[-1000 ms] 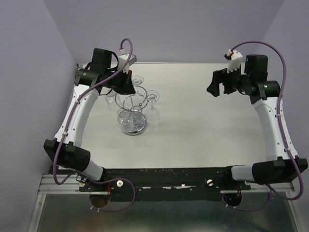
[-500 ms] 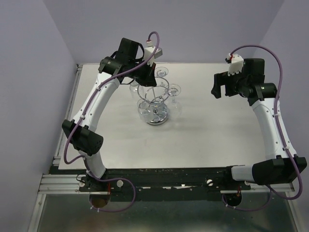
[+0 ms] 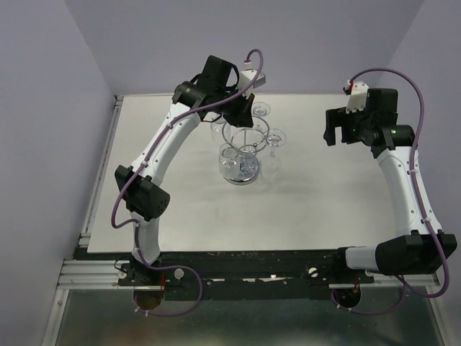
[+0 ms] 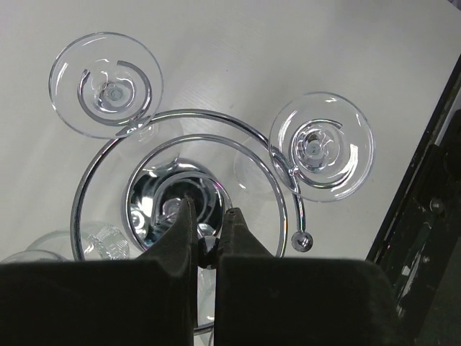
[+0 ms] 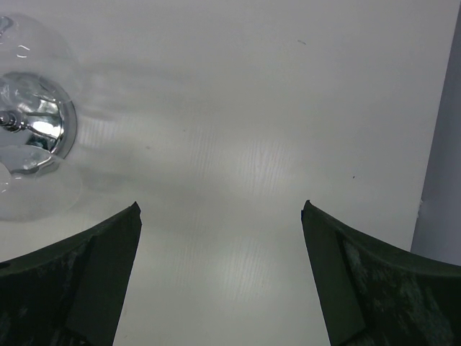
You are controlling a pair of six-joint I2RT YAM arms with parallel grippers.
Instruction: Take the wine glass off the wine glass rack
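The wine glass rack (image 3: 242,153) sits straight below the left claw (image 4: 211,207). The claw's two dark fingers are clenched on the top of the rack's central post. The pinched tip is mostly hidden between the pads. Whether the rack's base rests on the table (image 3: 324,209) or hangs just above it cannot be told.

Beneath the fingertips shines the round mirrored base (image 4: 169,194). The large chrome ring (image 4: 184,112) curves around them and ends in a small ball just right of the claw.

The rack carries glasses hung foot-up in its loops. One wine glass (image 4: 106,84) is ahead and to the left of the claw, and a second wine glass (image 4: 321,146) is ahead and to the right. Each shows only its flat round foot and a faint bowl below. More clear bowls (image 4: 97,241) lie at the claw's left, cut off by its body, and their number cannot be made out.

The right claw (image 5: 221,205) is released, its fingers spread wide over bare table, well apart from the rack. In its own view the base and a blurred bowl are cut off at the left edge.
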